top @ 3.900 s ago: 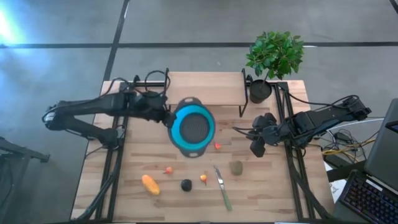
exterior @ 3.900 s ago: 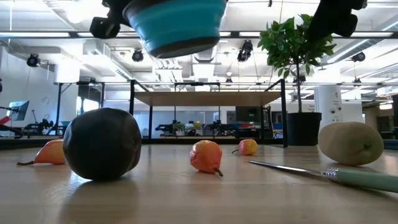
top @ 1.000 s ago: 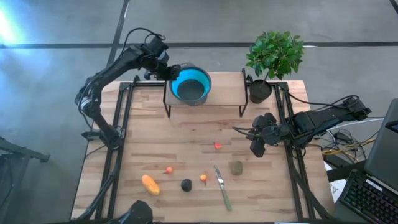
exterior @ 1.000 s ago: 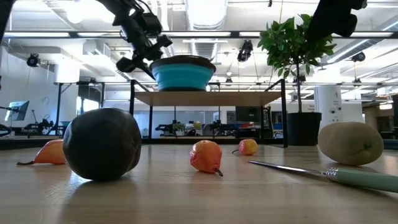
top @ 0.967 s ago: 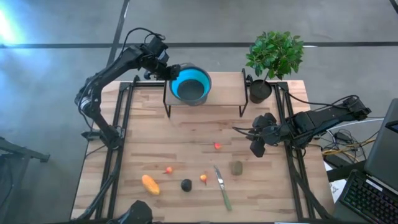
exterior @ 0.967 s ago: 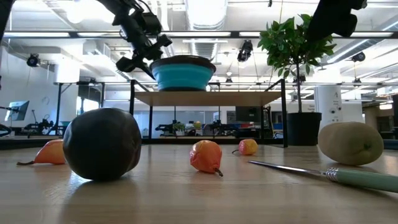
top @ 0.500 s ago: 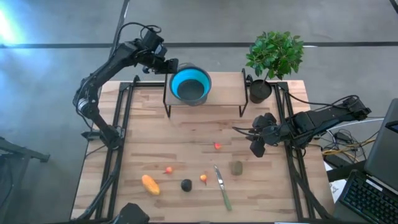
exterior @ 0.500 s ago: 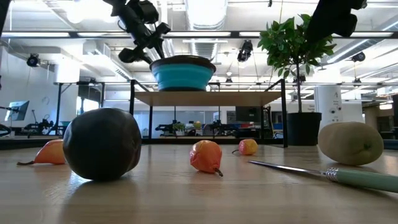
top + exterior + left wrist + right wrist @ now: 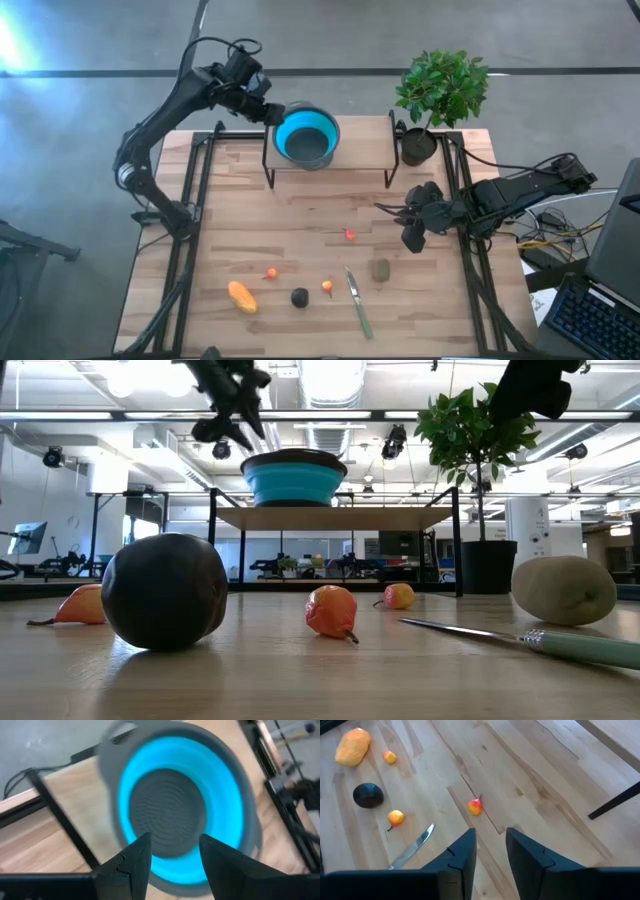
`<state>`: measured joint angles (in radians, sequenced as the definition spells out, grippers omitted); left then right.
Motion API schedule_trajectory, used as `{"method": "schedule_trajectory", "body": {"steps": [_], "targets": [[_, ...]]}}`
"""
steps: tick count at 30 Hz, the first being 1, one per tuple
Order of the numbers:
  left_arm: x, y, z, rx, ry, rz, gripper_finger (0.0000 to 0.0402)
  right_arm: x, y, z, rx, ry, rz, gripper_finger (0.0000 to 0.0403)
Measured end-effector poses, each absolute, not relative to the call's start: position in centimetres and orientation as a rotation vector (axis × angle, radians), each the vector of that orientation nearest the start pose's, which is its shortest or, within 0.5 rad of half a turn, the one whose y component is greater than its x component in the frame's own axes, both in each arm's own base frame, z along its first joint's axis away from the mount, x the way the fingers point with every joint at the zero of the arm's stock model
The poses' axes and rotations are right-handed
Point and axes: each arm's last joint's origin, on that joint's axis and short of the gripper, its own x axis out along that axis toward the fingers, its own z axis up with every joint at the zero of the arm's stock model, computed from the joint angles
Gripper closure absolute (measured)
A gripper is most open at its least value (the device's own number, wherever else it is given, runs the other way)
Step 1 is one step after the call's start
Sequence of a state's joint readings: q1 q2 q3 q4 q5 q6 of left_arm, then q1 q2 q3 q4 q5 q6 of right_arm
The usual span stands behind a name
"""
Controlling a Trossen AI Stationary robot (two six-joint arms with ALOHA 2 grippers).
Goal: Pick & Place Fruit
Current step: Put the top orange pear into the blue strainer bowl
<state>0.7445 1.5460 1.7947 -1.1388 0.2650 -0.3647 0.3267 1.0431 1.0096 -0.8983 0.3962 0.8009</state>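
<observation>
The fruit lies on the table's near half: an elongated orange-yellow piece (image 9: 241, 297), a black round one (image 9: 299, 297), an olive-brown oval (image 9: 380, 269), a tiny red one (image 9: 349, 235) and tiny orange ones (image 9: 328, 287) (image 9: 270, 272). The blue bowl (image 9: 330, 128) stands on the raised shelf (image 9: 365, 150). My left gripper (image 9: 270, 110) hovers open above and beside the bowl's left rim (image 9: 225, 800). My right gripper (image 9: 395, 213) hangs open over the table's right side with nothing between its fingers; the red fruit (image 9: 474, 806) lies just ahead of it.
A green-handled knife (image 9: 358, 302) lies between the small orange fruit and the olive one. A potted plant (image 9: 440, 90) stands at the far right by the shelf. Bare wood stretches across the table's middle and left.
My left gripper has drawn up and toward the far side, carrying the bowl by its left rim, rolling as it went. The bowl has moved from over the table onto the shelf.
</observation>
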Motion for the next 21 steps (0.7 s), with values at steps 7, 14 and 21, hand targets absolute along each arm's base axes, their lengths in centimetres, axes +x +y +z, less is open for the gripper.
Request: {"method": "schedule_trajectory", "body": {"steps": [7, 14, 21], "targets": [[23.0, 15.4, 42.1, -0.612, 0.726, 0.532, 0.0232, 18.4, 5.0, 30.7, 0.42, 0.781, -0.4, 0.0323], [23.5, 11.0, 41.9, -0.506, 0.752, 0.457, 0.0232, 18.4, 5.0, 30.7, 0.419, 0.781, -0.4, 0.0336], [23.9, 7.2, 41.4, -0.425, 0.735, 0.378, 0.0232, 18.4, 5.0, 30.7, 0.419, 0.782, -0.4, 0.0349]]}}
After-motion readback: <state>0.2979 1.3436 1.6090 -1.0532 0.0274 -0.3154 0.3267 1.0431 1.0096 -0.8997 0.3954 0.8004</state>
